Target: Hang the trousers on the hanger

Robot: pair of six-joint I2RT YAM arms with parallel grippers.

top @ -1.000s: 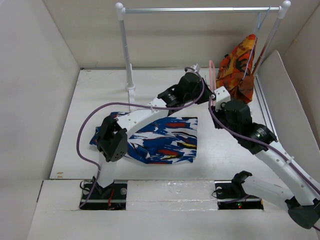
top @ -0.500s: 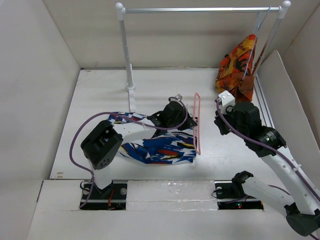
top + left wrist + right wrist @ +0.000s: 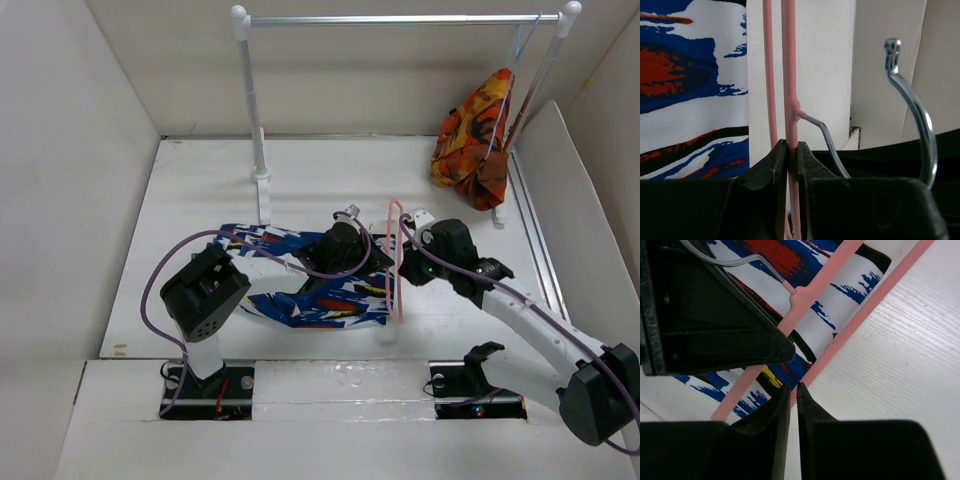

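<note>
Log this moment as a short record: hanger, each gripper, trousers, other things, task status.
hanger: pink, held by the left arm at the right edge of the trousers in the top view
left gripper: shut on the hanger bar that carries the metal hook
right gripper: shut but empty, at the hanger's other bar
trousers: spread flat on the table
other: orange-red garment hanging at the right end of the rack
status: trousers not yet on the hanger

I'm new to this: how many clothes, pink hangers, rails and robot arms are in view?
Clothes: 2 (trousers, orange-red garment)
Pink hanger: 1
Clothes rail: 1
Robot arms: 2 (left arm, right arm)
Total: 6
</note>
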